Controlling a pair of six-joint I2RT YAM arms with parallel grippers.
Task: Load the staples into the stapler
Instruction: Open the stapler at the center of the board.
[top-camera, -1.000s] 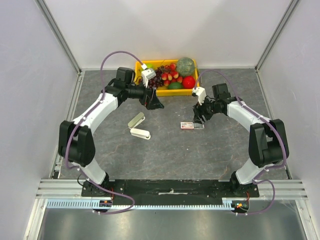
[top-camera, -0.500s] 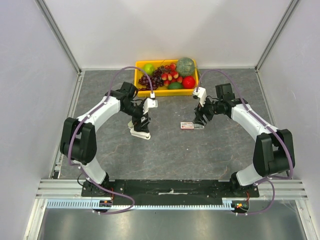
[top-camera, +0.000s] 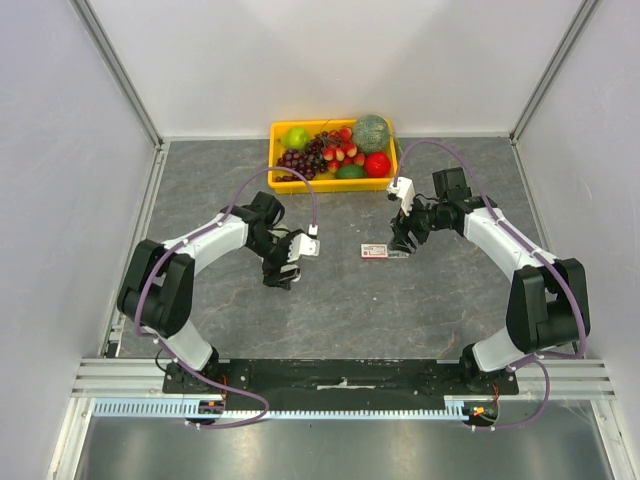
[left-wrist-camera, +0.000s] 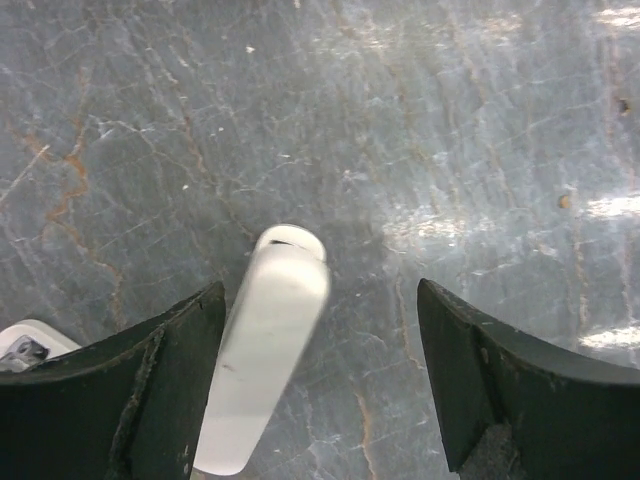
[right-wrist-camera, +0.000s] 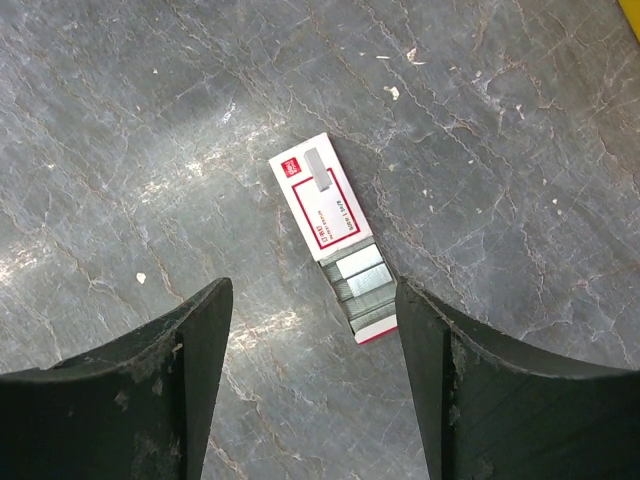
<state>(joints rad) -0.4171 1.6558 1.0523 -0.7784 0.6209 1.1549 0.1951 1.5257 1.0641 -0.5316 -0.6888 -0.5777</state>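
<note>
Lining up grasps: left fingers spread, empty, straddling the white stapler; right fingers spread, empty, the staple box lying open on the counter just ahead between them. Next, likely: clamp the stapler, pinch out a strip.

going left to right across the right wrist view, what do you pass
gripper finger → box of staples, open with the silvery strips showing → other gripper finger
</note>
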